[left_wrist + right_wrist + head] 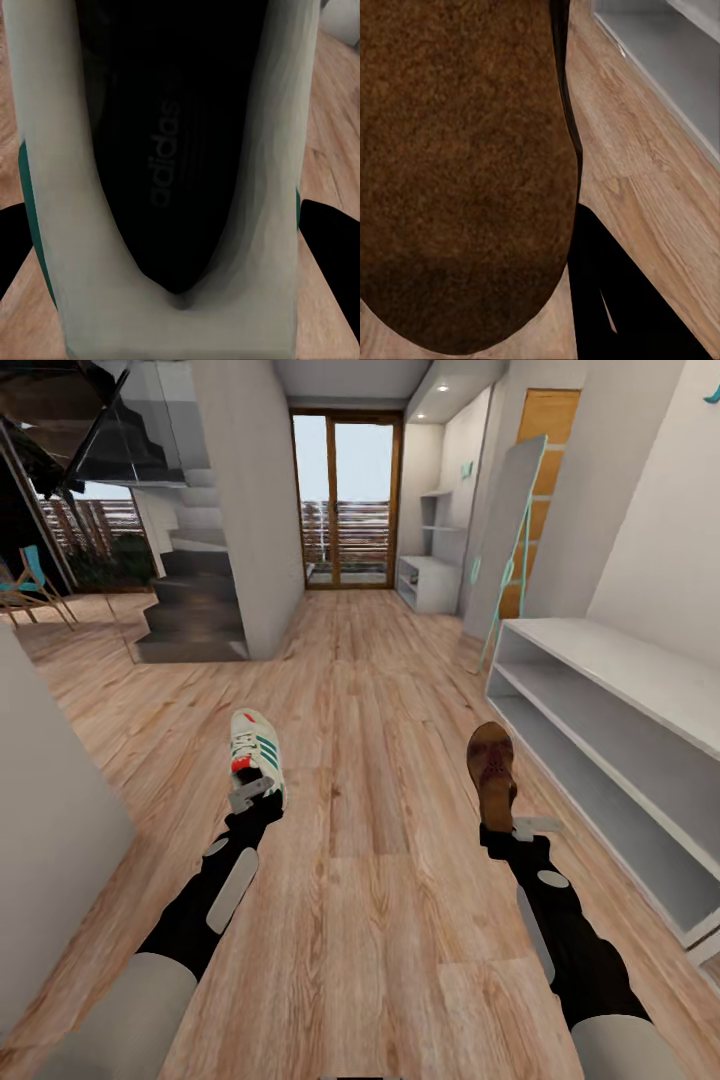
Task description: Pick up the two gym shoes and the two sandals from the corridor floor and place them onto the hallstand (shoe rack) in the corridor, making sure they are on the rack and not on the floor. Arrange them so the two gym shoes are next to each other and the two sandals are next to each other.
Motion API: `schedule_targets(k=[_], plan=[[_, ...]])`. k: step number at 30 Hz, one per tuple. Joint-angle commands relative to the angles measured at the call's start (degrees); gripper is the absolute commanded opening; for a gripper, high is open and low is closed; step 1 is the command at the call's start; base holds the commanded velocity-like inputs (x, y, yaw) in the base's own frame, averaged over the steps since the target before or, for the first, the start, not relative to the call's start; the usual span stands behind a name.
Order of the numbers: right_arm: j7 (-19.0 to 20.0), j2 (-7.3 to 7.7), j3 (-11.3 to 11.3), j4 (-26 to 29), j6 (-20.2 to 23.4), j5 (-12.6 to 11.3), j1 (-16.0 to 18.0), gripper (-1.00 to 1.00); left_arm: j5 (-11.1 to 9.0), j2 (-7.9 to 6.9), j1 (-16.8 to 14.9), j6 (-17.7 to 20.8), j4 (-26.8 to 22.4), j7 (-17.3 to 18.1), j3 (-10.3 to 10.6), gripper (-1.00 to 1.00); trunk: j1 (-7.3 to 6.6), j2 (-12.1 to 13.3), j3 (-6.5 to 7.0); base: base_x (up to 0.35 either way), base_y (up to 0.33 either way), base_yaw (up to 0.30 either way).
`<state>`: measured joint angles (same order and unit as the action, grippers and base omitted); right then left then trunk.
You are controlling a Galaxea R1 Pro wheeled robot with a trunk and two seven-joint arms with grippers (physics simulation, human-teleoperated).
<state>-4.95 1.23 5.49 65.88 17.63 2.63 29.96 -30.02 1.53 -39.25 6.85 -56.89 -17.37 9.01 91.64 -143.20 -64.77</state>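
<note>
Left gripper (252, 792) has its jaws clamped on a sneaker's (257, 750) heel; right gripper (512, 826) holds a sandal (492, 772) likewise. Both are held above the floor (380, 880), the rack (640, 760) at right.

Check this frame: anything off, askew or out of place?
Nothing is spilled or damaged. The left gripper holds one sneaker by its heel and the right gripper holds one sandal, both out over the wood floor. The shoe rack to the right has bare shelves.
</note>
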Motion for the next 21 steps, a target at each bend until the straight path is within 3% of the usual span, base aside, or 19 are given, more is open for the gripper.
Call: schedule_targets(k=[1,14,21], plan=[[-0.2,0.03,0.0,0.1,0.4,0.1,0.0,-1.00,-0.3,-0.01,0.0,0.2,-0.1,-0.5,0.4,-1.00,0.02,0.0,-0.02,0.346,0.000,0.255],[-0.2,0.01,0.0,0.0,0.4,0.1,0.0,-1.00,-0.3,0.05,0.0,0.2,-0.1,-0.5,1.6,-1.00,0.02,0.0,0.61,0.346,0.000,0.261],[-0.2,0.02,0.0,0.1,0.4,0.1,0.0,-1.00,-0.3,0.05,0.0,0.2,-0.1,-0.5,1.7,-1.00,0.02,0.0,0.71,0.346,0.000,0.053]])
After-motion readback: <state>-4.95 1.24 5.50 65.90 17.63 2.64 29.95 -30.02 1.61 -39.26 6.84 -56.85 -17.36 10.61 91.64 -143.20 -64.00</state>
